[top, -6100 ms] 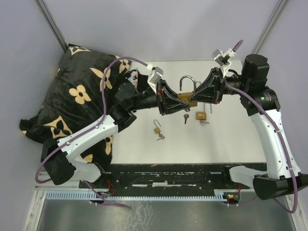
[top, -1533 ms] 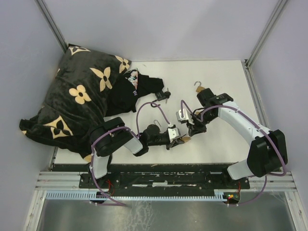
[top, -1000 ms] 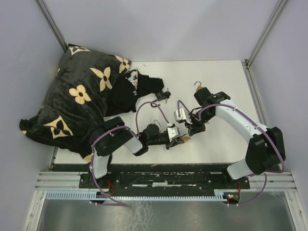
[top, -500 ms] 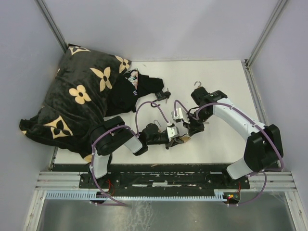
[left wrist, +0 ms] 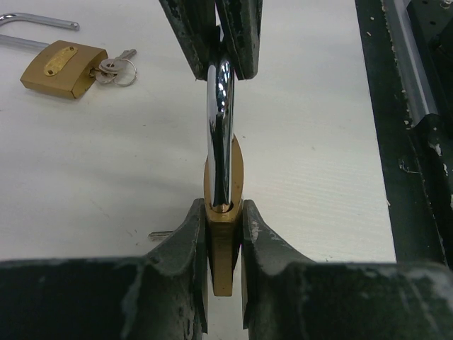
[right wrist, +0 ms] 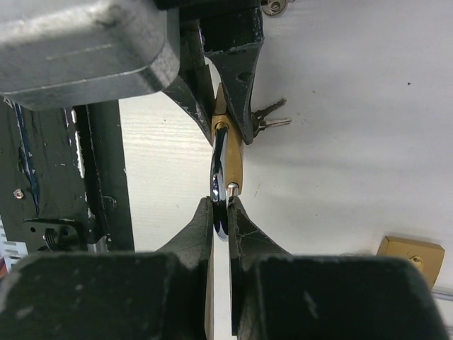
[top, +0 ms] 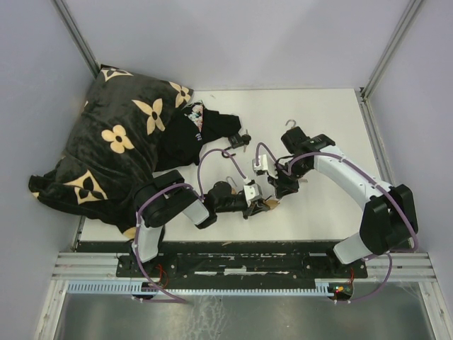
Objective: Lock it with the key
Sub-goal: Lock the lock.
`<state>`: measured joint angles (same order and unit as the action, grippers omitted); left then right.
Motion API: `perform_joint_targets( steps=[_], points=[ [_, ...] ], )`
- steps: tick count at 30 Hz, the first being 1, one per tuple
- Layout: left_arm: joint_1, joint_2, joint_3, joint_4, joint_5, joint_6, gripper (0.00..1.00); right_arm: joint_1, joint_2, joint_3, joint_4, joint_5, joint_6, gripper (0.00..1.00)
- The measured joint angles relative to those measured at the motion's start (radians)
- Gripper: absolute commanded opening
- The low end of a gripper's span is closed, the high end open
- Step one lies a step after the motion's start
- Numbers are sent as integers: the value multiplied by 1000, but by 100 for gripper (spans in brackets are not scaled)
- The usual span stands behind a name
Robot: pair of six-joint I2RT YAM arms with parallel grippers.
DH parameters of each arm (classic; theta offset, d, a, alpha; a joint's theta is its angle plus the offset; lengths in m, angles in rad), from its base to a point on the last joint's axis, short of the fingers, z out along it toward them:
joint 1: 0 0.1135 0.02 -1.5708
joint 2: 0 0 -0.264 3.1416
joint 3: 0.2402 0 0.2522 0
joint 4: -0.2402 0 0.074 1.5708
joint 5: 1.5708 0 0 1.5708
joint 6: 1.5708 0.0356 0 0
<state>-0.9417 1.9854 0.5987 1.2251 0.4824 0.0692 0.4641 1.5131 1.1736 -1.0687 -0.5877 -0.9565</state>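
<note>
A brass padlock (left wrist: 224,244) stands on edge on the white table, its body pinched between my left gripper's (left wrist: 224,212) shut fingers. Its chrome shackle (left wrist: 219,120) runs away from them into my right gripper's fingers (left wrist: 239,35). In the right wrist view my right gripper (right wrist: 221,205) is shut on the shackle (right wrist: 220,170), with the brass body (right wrist: 232,152) and the left fingers (right wrist: 237,78) beyond. A key (right wrist: 270,119) lies just past the padlock. In the top view both grippers meet near the table's front middle, left (top: 263,204) and right (top: 279,189).
A second brass padlock (left wrist: 60,67) with keys (left wrist: 113,67) lies left of the left gripper. Another padlock (right wrist: 410,258) lies at the right wrist view's lower right. A black flowered pillow (top: 106,142) and dark cloth (top: 205,131) fill the left. The table's black front rail (left wrist: 417,106) is close.
Six seconds ago both arms held a padlock up in the air. Over the last 1.5 s the right gripper has shifted a little left, closer to the left gripper; the left arm has stayed put.
</note>
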Motion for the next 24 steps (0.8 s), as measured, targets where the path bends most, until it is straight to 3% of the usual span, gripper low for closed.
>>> perform_joint_targets(
  steps=[24],
  points=[
    [19, 4, 0, 4, 5, -87, 3, 19, -45, -114, 206, 26, 40, 2]
  ],
)
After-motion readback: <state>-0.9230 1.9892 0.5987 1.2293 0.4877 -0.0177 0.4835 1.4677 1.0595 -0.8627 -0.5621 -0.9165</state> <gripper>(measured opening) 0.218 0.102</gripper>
